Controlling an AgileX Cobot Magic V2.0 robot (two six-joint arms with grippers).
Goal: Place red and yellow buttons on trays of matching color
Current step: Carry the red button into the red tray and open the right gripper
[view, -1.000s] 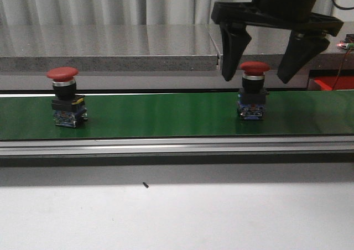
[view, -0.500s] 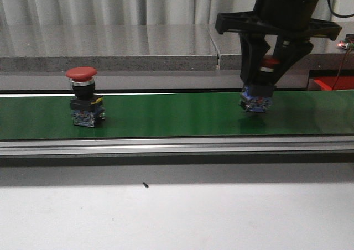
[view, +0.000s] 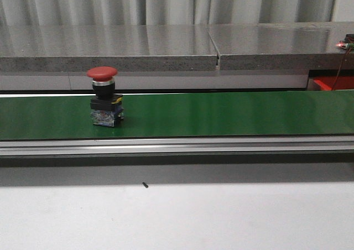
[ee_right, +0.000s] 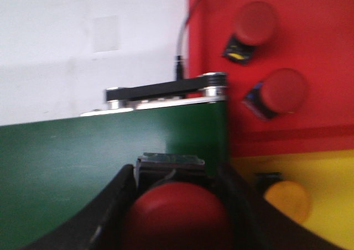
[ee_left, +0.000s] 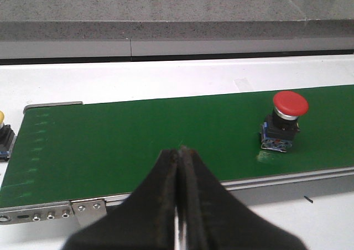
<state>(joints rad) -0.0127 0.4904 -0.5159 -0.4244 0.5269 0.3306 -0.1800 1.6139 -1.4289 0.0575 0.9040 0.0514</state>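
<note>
No text, label or number can be read anywhere.

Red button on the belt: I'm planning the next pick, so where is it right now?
In the front view the red button stands upright on the green conveyor belt, left of centre. Nothing else shows on the belt there.

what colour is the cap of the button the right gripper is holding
Red: the domed cap of the held push button, seen best in the right wrist view.

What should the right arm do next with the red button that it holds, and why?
Probably carry it sideways over the red tray and lower it there. The right gripper is shut on the red button, which hangs above the green belt near its end. Two red buttons already lie in that tray, and the yellow tray holds a yellow one.
</note>
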